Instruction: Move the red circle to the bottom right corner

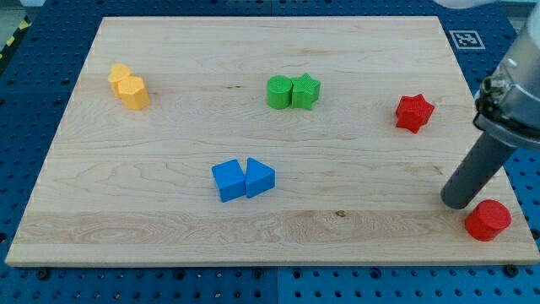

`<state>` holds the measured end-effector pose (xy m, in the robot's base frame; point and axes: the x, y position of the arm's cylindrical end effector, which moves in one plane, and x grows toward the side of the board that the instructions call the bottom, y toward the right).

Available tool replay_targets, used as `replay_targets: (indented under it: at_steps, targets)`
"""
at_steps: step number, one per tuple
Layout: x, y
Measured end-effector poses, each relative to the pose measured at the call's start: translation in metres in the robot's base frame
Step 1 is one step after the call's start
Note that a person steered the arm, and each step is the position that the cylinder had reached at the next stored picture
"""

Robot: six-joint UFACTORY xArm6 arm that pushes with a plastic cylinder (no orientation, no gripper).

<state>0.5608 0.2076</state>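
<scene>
The red circle (488, 219) lies near the bottom right corner of the wooden board (152, 224). My tip (458, 203) rests on the board just to the upper left of the red circle, very close to it or touching it. A red star (414, 112) lies higher up on the right side, well above my tip.
A green circle (278, 92) and a green star (305, 91) touch at top centre. A blue square (229, 181) and a blue triangle (259, 178) touch at lower centre. Two yellow blocks (128, 87) sit together at the upper left. The arm's body (516, 84) reaches in from the right.
</scene>
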Motion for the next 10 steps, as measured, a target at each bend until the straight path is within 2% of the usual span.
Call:
replay_targets:
  at_steps: [1,2,4,5,6,9,10]
  targets:
    - [0.027,-0.009]
    - [0.04,0.014]
    - [0.04,0.028]
    - [0.038,-0.03]
    - [0.006,-0.059]
    - [-0.107,0.058]
    - [-0.155,0.043]
